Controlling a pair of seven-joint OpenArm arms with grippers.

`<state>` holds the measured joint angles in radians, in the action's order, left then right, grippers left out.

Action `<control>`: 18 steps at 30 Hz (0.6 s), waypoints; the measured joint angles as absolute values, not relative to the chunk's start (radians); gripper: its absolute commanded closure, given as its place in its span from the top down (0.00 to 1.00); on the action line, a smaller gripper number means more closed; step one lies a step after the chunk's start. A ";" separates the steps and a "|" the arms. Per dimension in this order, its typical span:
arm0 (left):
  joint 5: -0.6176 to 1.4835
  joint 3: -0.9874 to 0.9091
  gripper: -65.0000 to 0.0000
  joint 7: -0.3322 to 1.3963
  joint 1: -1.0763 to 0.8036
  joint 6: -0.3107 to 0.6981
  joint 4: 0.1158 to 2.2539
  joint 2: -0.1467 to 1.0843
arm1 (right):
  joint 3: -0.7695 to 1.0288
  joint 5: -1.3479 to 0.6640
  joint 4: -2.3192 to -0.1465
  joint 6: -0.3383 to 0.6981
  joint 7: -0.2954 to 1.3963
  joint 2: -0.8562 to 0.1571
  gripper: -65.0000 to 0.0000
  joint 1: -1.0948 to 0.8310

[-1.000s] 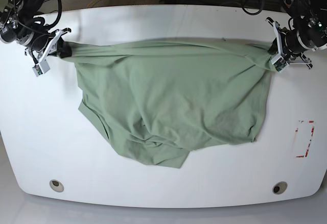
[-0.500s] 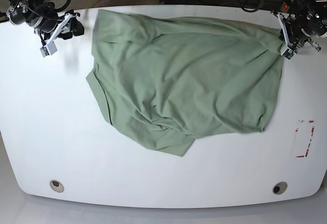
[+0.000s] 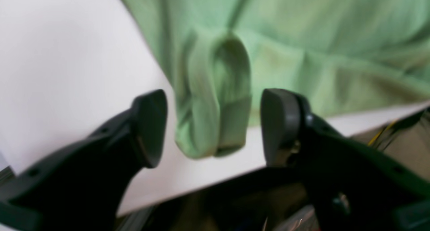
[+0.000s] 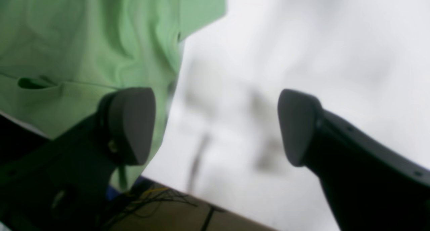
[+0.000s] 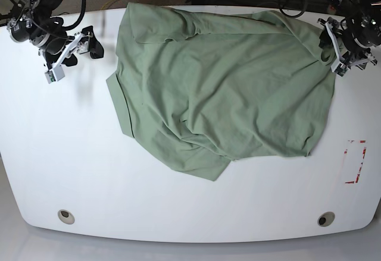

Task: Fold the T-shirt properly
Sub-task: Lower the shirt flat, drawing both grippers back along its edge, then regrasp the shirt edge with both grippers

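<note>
- The right gripper (image 4: 215, 127) has its jaws spread wide with only white table (image 4: 302, 39) between them.
- The T-shirt (image 4: 84, 39) fills the 10 o'clock corner behind the left finger.

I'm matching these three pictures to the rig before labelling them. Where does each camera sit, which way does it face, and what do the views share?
Base: high above, facing down on the white table, the T-shirt and both arms.
Left wrist: on the left arm, looking past the open left gripper at a bunched shirt corner between its fingers.
Right wrist: on the right arm, looking past the open right gripper at bare table, shirt edge alongside.
Shared: all show shirt and table.
</note>
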<state>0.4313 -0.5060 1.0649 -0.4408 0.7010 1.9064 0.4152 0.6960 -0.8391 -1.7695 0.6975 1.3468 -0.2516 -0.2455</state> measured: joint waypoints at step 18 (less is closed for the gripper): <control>0.626 -0.773 0.51 1.077 -0.413 0.697 1.894 0.382 | 0.698 -0.835 -1.525 0.697 1.318 -0.105 0.84 -0.106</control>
<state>0.6262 -0.7731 1.0771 -0.4133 0.6971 1.8942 0.3817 0.6975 -0.8352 -1.5246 0.6968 1.3178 -0.1047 -0.1059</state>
